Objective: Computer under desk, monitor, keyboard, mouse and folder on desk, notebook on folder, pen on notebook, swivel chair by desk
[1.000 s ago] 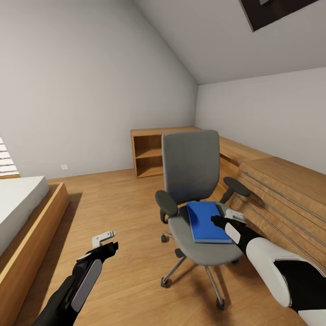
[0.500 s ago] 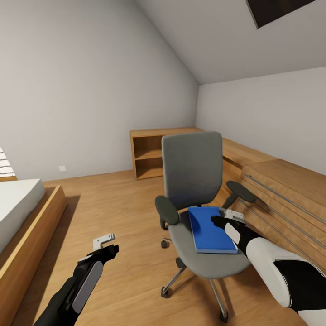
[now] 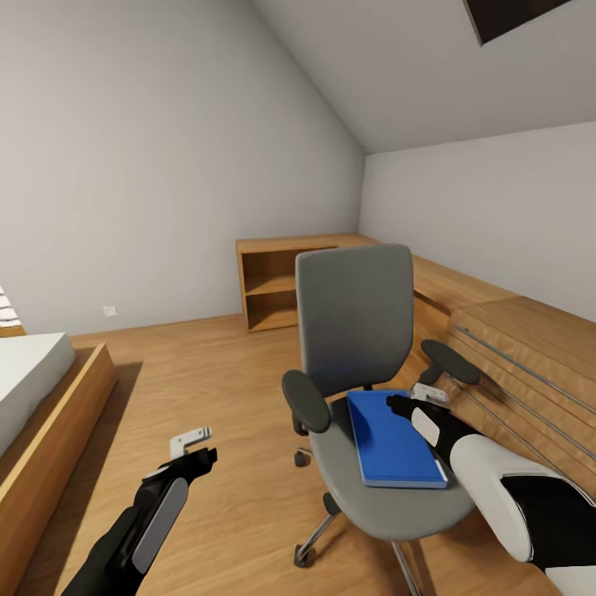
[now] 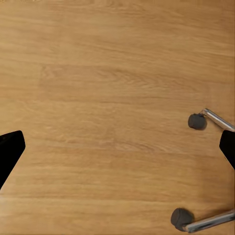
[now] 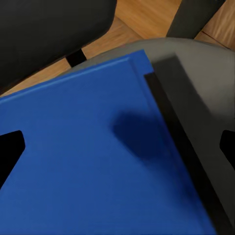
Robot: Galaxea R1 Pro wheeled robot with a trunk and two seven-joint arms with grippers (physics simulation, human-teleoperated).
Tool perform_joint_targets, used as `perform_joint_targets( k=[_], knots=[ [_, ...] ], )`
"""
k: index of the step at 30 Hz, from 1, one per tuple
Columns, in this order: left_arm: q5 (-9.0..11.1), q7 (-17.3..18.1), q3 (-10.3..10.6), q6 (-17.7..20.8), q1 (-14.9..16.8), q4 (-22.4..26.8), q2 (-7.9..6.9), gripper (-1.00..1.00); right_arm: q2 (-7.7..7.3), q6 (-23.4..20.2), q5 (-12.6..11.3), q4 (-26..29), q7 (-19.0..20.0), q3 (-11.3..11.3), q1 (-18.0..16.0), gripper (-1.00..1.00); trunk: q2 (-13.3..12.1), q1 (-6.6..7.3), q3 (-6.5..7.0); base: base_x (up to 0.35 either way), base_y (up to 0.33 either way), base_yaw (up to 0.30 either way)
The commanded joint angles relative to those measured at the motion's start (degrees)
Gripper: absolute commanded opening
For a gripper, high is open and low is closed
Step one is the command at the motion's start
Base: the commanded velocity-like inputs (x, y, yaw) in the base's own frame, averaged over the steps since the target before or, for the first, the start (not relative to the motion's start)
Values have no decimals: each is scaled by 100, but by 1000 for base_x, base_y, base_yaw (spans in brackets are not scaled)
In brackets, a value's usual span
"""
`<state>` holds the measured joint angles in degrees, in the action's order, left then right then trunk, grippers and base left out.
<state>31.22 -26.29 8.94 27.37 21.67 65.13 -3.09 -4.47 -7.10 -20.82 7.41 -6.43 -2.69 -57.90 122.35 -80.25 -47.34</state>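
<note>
Blue folder (image 3: 391, 440) lies flat on the grey seat of the chair (image 3: 358, 331), its cover plain, with no label or writing to read on it or anywhere else. The right tool (image 3: 406, 404) hangs just above the folder's edge nearest the right armrest; in the right wrist view its two dark fingertips (image 5: 10, 149) stand wide apart at either side, so it is open, holding nothing, with the folder (image 5: 88, 161) spread beneath it and a soft shadow on the cover. Whether it touches the cover cannot be told. A strip of grey seat and the dark chair back show beside the folder there.

The left tool (image 3: 192, 443) hovers over the wood floor (image 3: 215, 389), well apart from the chair, to its left. In the left wrist view its fingertips (image 4: 10, 152) are also spread wide and empty, above bare floorboards with two castors (image 4: 197, 121) of the chair's chrome base nearby.

A bed (image 3: 33, 381) stands at the left, and a wooden shelf (image 3: 273, 290) against the far wall behind the chair.
</note>
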Motion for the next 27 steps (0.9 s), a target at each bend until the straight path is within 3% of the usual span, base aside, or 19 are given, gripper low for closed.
perform_joint_targets(
  k=[1, 12, 21, 27],
  knots=[
    [63, -53, 20, 6, 4, 34, -7, 100, -1, -40, -38, 15, -37, -32, -1, 100, 3, 0, -6, 23, 0, 0],
    [100, -64, 13, 25, 4, 331, -10, 100, 7, -60, -21, 15, -262, -82, 0, 100, 3, 0, -6, 6, 0, 0],
    [103, -88, 12, 14, 4, 357, -7, 100, 7, -71, -19, 14, -320, -96, -1, 100, 363, -197, -167, 0, 0, 0],
    [104, -90, 12, 14, 4, 359, -7, 100, 7, -72, -19, 11, -323, -100, -2, 100, 363, -197, -167, 0, 0, 0]
  ],
)
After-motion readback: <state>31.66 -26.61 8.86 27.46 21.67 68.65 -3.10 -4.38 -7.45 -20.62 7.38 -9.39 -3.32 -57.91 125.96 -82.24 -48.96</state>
